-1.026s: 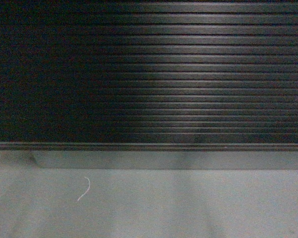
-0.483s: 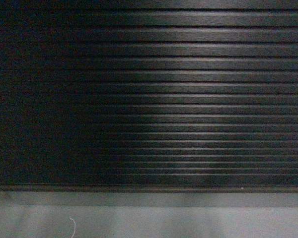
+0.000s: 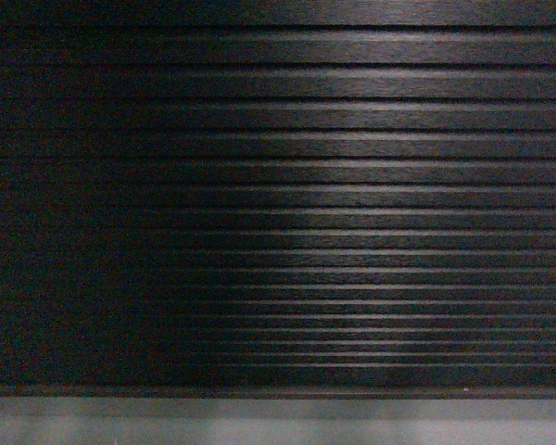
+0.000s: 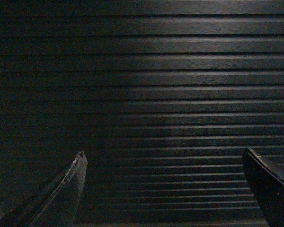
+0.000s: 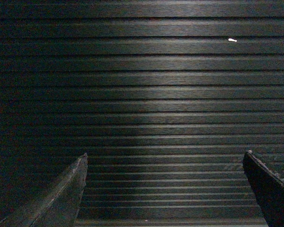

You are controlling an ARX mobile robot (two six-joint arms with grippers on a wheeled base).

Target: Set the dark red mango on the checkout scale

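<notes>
Your head view is filled by the ribbed front panel of the checkout (image 3: 352, 213), a closed wall with only a thin strip of grey floor (image 3: 278, 422) below it. The left gripper (image 4: 163, 161) and the right gripper (image 5: 163, 161) each face the same dark ribs, fingers spread wide with nothing between them; no opening shows ahead of either.
</notes>
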